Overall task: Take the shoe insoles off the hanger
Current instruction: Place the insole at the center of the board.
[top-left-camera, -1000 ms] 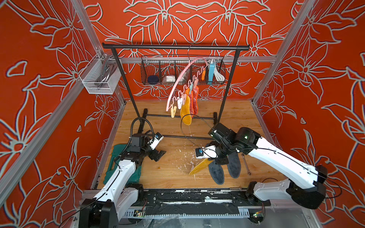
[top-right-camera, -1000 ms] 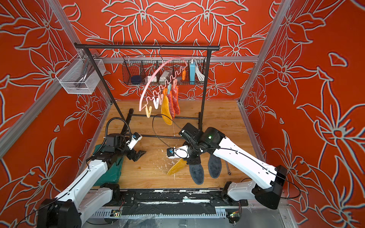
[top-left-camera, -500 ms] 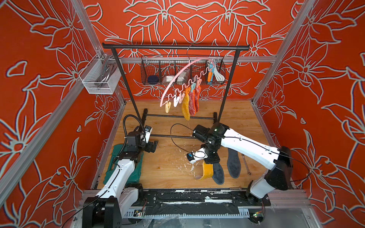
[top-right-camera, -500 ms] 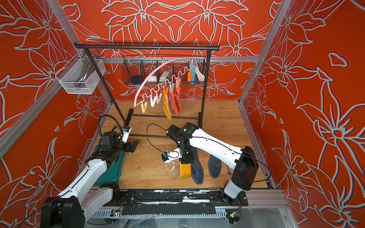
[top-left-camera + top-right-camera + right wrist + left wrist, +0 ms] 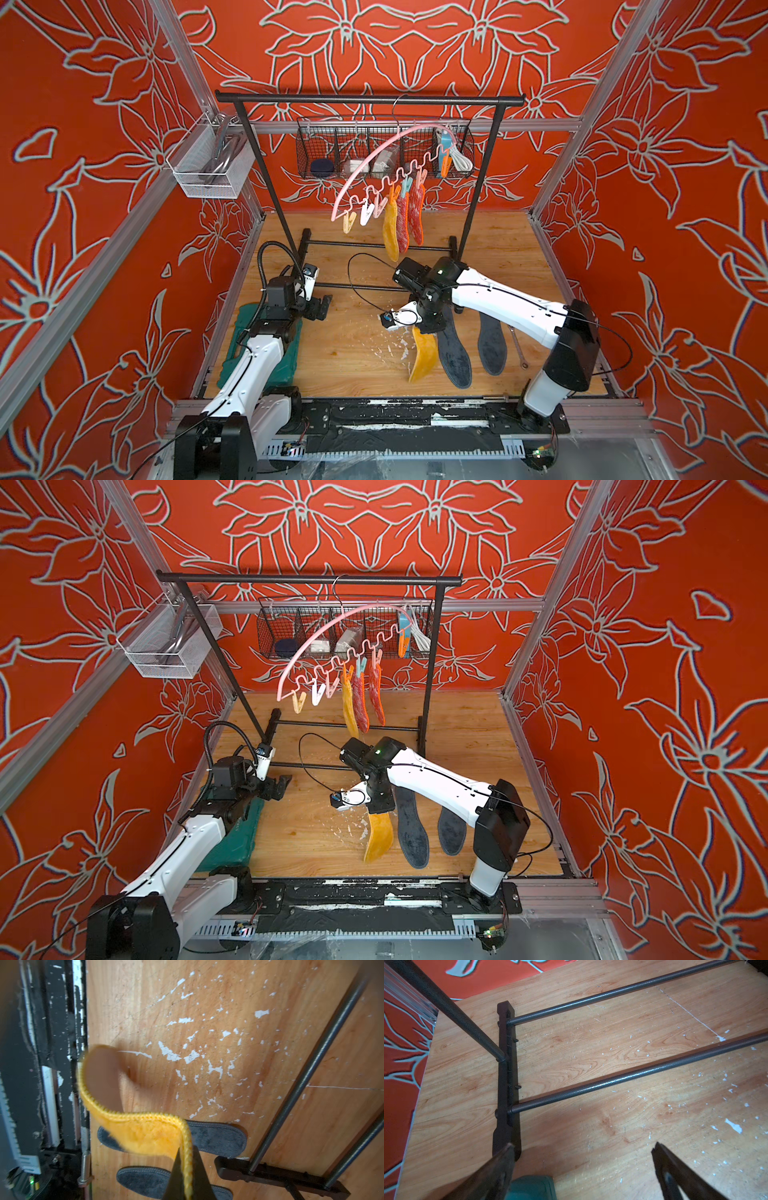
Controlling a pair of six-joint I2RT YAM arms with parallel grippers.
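The pink hanger (image 5: 371, 165) hangs tilted from the black rack's top bar (image 5: 365, 99). One mustard insole (image 5: 390, 232) and two red-pink insoles (image 5: 415, 220) are clipped to it. Two dark grey insoles (image 5: 453, 353) lie on the wooden floor. My right gripper (image 5: 424, 330) is shut on the edge of a second mustard insole (image 5: 145, 1132), which droops beside the grey ones (image 5: 218, 1140), its tip near the front edge. My left gripper (image 5: 583, 1147) stands open and empty, low over the floor by the rack's left foot (image 5: 506, 1084).
The rack's two floor bars (image 5: 374, 286) run between the arms. A green case (image 5: 253, 353) lies under the left arm. A wrench (image 5: 517, 345) lies right of the grey insoles. A black wire basket (image 5: 382, 149) hangs on the back wall and a white mesh basket (image 5: 208, 166) on the left wall.
The right gripper has swung the mustard insole from pointing left to hanging toward the front edge. The left arm has drawn back to the left. The hanger has swung to a flatter tilt.
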